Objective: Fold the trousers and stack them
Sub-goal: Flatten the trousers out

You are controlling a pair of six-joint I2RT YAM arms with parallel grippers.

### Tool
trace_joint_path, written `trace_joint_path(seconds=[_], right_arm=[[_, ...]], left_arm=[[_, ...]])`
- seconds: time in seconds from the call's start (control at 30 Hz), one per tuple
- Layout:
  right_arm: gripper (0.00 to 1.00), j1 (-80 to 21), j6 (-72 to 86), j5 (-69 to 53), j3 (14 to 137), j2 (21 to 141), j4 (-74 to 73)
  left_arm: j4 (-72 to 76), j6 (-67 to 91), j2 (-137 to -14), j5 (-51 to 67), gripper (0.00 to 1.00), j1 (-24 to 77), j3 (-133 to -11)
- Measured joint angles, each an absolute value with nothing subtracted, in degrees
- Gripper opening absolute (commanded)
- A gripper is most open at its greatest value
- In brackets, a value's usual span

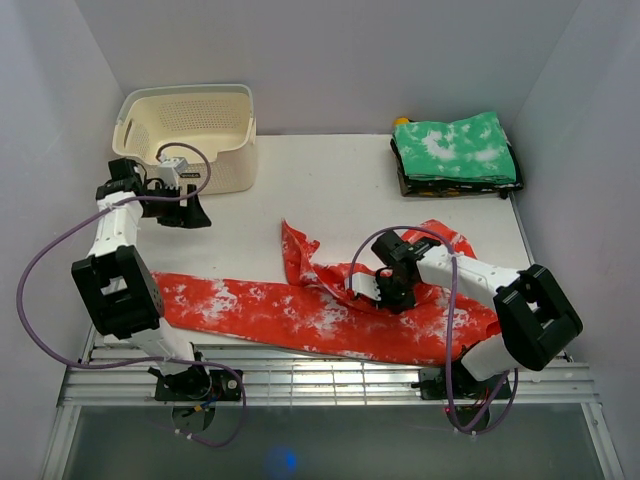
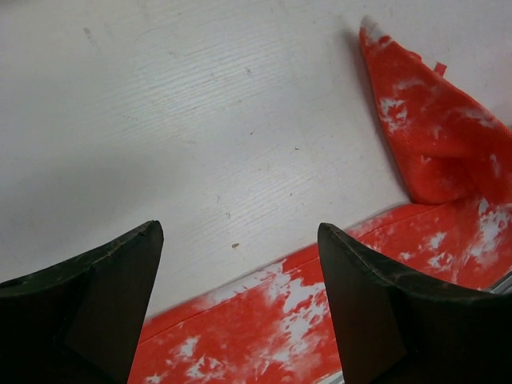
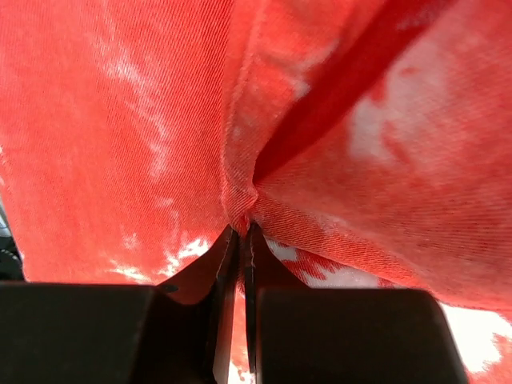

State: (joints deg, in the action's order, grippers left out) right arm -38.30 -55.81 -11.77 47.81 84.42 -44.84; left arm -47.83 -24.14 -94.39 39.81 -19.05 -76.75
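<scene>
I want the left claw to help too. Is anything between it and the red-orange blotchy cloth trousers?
Nothing visible does. The open black two-finger left gripper hangs over bare white table, and the red-orange, white-blotched cloth trousers lie spread close beside it.

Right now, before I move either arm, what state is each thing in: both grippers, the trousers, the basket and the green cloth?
left gripper: open, holding nothing.
right gripper: shut on a pinched fold of the trousers.
trousers: unfolded, spread along the near edge, one part rumpled upward in the middle.
basket: upright, looks empty.
green cloth: folded, lying on top of a darker pile.
</scene>
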Motion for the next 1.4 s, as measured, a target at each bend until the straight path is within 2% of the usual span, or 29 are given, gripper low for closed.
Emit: trace_joint_path(seconds=[0.17, 0.4, 0.67, 0.77, 0.8, 0.87, 0.9, 0.93, 1.0, 1.03, 1.07, 1.23, 1.4], right_arm=[[0.08, -39.42, -55.24, -10.44, 47.79, 84.86, -43.88], [0.08, -39.88, -54.5, -9.26, 47.79, 85.25, -43.57], [0.08, -39.88, -54.02, -9.13, 47.9, 85.62, -43.51], [0.08, -39.88, -53.95, -9.1, 47.9, 85.65, -43.51], [0.08, -39.88, -53.95, -9.1, 47.9, 85.65, -43.51], [0.08, -39.88, -53.93, -9.08, 47.9, 85.65, -43.51], [0.08, -39.88, -53.93, -9.06, 47.9, 85.65, -43.51], [0.08, -39.88, -53.93, -9.02, 47.9, 85.65, -43.48], [0.08, -39.9, -53.95, -8.95, 47.9, 85.65, -43.48], [0.08, -39.88, -53.93, -8.93, 47.9, 85.65, -43.46], [0.08, -39.83, -53.93, -8.91, 47.9, 85.65, -43.46], [0.08, -36.27, -53.04, -8.95, 51.37, 87.7, -43.92], [0.08, -27.73, -50.87, -8.88, 68.2, 94.28, -45.52]], left_arm=[[-53.41, -34.46, -98.41, 42.52, 0.89, -14.24, -83.05], [-58.46, -57.95, -102.8, 44.18, 0.92, -1.61, -91.15], [-59.64, -79.4, -113.47, 38.94, 0.91, 11.94, -99.46], [-60.66, -84.44, -117.12, 36.34, 0.86, 16.21, -99.46], [-61.06, -86.02, -118.26, 35.46, 0.83, 17.54, -99.42], [-61.52, -88.55, -119.96, 33.65, 0.65, 19.35, -99.15], [-61.6, -89.93, -120.53, 32.84, 0.55, 19.86, -98.85], [-61.82, -90.7, -120.75, 32.03, 0.39, 20.12, -98.52], [-62.67, -92.62, -120.84, 29.93, 0.25, 20.34, -97.65], [-62.96, -93.47, -120.84, 29.08, 0.07, 20.32, -97.43], [-63.13, -93.78, -120.84, 28.16, 0.0, 20.29, -97.32], [-63.94, -90.98, -120.84, 25.34, 0.0, 18.52, -100.47], [-58.0, -78.15, -118.74, 24.69, 0.0, 11.75, -108.86]])
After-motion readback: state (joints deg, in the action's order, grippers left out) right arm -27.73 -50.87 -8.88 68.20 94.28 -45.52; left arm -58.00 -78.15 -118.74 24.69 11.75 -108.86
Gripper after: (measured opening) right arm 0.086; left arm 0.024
